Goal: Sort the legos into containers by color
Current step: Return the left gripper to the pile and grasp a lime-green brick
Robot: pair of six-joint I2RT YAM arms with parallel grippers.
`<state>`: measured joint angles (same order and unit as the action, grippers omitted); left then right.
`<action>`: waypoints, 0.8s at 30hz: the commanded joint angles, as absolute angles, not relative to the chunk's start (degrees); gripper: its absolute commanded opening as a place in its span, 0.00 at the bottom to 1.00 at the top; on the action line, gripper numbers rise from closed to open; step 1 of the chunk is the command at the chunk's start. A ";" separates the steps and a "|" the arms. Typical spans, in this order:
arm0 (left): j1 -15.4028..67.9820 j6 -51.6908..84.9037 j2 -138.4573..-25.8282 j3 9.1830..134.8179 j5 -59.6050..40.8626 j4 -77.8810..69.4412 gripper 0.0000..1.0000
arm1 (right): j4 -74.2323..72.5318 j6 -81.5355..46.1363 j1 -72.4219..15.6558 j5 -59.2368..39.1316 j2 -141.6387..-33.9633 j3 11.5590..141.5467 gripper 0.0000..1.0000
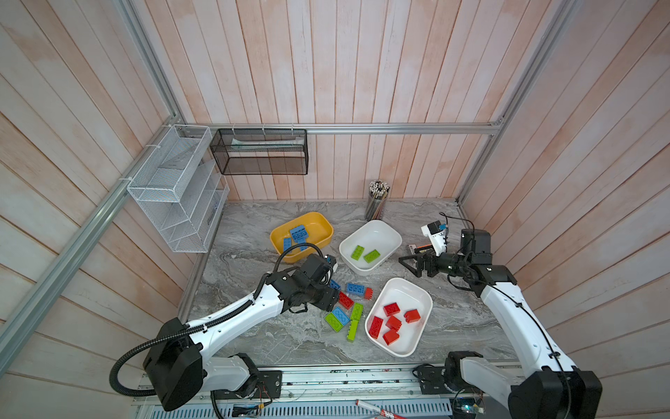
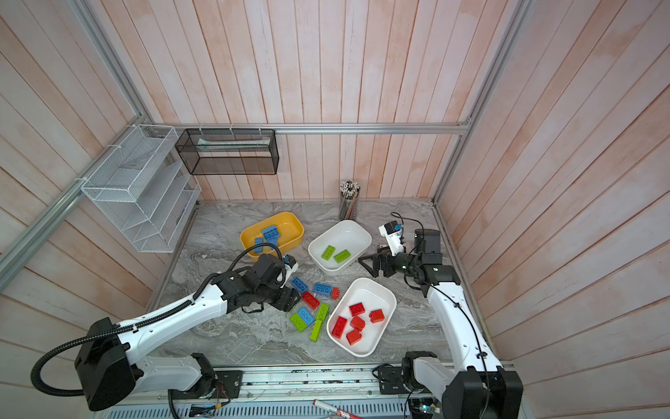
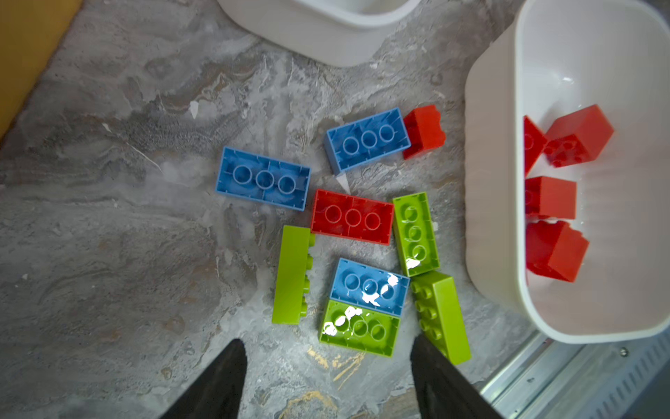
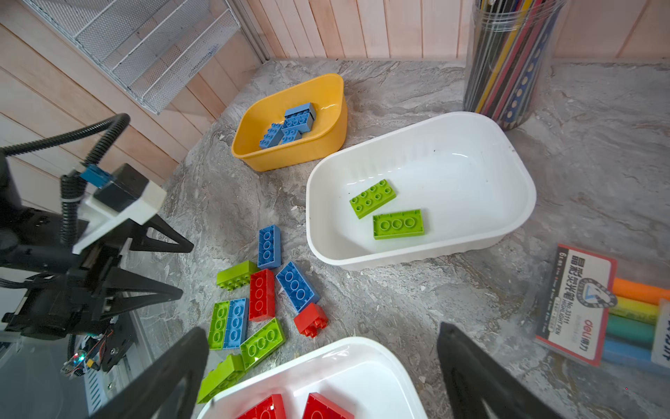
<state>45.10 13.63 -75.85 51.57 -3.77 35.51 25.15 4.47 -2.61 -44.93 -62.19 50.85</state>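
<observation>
Nine loose legos [image 3: 351, 216], blue, lime and red, cluster just left of the near white tub [image 1: 422, 295]. Most lie hollow side up, long axes scattered; one lime brick [image 1: 352, 331] lies on its side, pointing near-far. Left gripper [image 3: 327, 339] hovers above them, jaws apart, empty; right gripper [image 1: 408, 267] gapes wide, empty.

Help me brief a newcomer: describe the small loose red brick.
Find the white tub holding red bricks. In the loose pile beside it, the small red brick sits against the end of a blue brick. It's the pile's only short brick.
</observation>
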 commanded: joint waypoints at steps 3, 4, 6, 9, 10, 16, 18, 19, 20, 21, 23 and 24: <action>44.82 10.92 -80.76 49.52 -0.46 29.57 0.73 | 25.28 3.65 -4.55 -45.90 -61.26 49.16 0.98; 44.84 10.67 -81.98 49.63 0.33 29.45 0.72 | 25.23 3.61 -4.96 -45.86 -61.10 48.92 0.98; 44.82 10.16 -83.95 49.41 2.56 28.39 0.71 | 24.81 3.17 -5.48 -45.73 -60.91 48.28 0.98; 44.67 9.58 -86.55 49.85 3.77 26.52 0.68 | 24.44 2.71 -6.36 -45.72 -60.91 47.66 0.98; 44.65 9.34 -87.53 50.11 3.67 26.01 0.66 | 24.20 2.43 -6.58 -45.70 -60.91 47.43 0.98; 44.65 8.04 -92.38 50.97 3.44 24.42 0.53 | 23.23 1.80 -7.67 -45.72 -61.15 46.57 0.98; 44.63 7.92 -93.18 50.93 2.85 23.85 0.47 | 23.09 1.85 -7.73 -45.70 -61.17 46.41 0.98; 44.59 7.64 -93.76 51.39 3.17 24.35 0.44 | 23.11 1.93 -7.73 -45.66 -61.17 46.38 0.98; 44.69 7.40 -93.94 51.66 3.38 24.58 0.41 | 23.07 1.93 -7.80 -45.63 -61.17 46.39 0.98; 44.65 7.13 -94.06 51.79 3.60 24.59 0.37 | 23.03 1.86 -7.74 -45.75 -61.17 46.32 0.98; 44.68 7.03 -94.01 51.94 3.25 24.52 0.31 | 23.03 1.93 -7.73 -45.71 -61.17 46.34 0.98; 44.65 7.12 -94.01 51.95 2.60 24.56 0.28 | 23.06 1.97 -7.78 -45.62 -61.17 46.32 0.98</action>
